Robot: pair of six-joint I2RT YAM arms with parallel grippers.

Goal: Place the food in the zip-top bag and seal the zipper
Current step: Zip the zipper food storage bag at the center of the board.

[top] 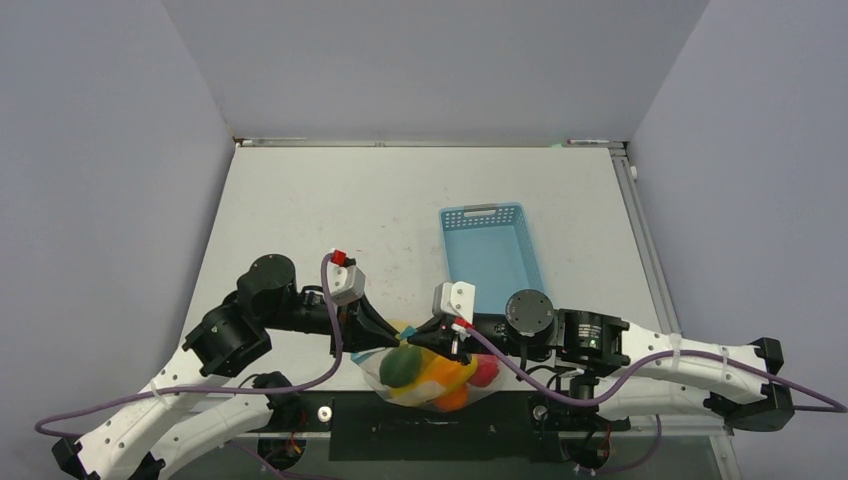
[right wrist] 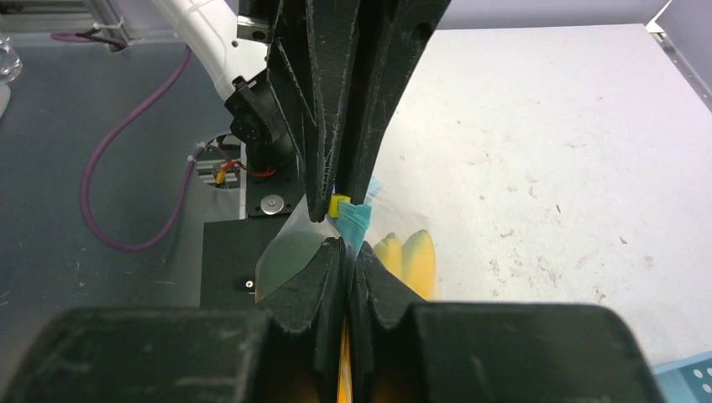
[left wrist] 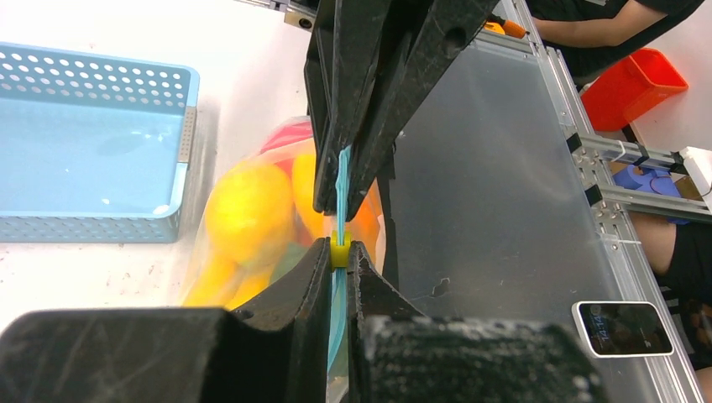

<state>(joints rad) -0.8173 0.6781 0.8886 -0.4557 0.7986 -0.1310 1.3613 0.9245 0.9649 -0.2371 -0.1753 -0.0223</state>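
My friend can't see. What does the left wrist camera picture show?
The left pincer and the right pincer both pinch the teal zipper of the clear bag, tip to tip. Yellow toy fruits sit inside; a blue basket stands beside.

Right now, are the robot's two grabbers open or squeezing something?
Left gripper: jaws shut on the zipper.
Right gripper: jaws shut on the zipper too.
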